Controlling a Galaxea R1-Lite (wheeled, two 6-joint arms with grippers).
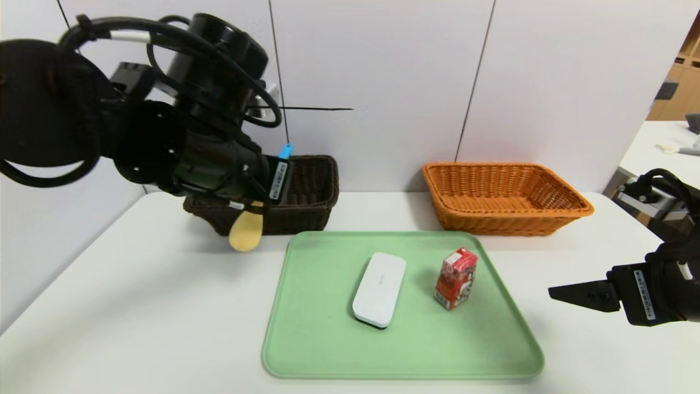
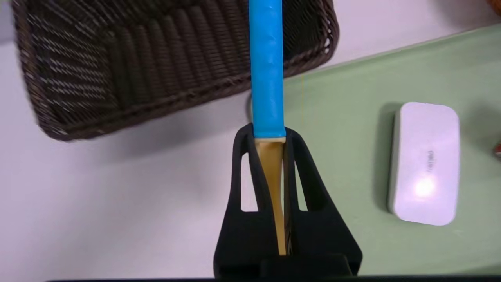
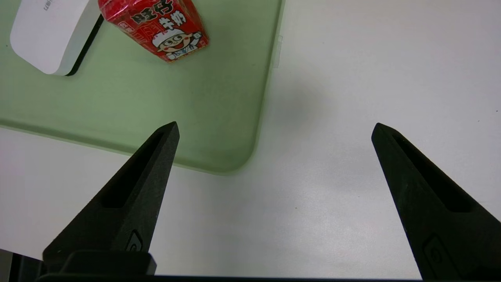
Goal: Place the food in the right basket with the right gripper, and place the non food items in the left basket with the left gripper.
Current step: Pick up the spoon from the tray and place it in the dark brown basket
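Left gripper [image 2: 269,131]: fingers closed on the rice spoon [image 2: 268,70], near the dark brown basket [image 1: 311,219]
Spoon: blue handle beyond the fingertips, neck between them
Right gripper [image 3: 276,123]: fingers wide apart, empty, beside the green tray [image 1: 399,355]
Red carton [image 1: 456,278]: on the tray, outside the right fingers
Head view only: whole orange basket [image 1: 508,219]
Right wrist view only: carton's cartoon face [image 3: 176,41]

Red carton [image 3: 164,29]: "旺仔 牛奶". White case [image 2: 426,164]: lettering, illegible. Left gripper [image 2: 269,131], right gripper [image 3: 276,123]: 1 illegible barcode label [image 1: 278,179] each.
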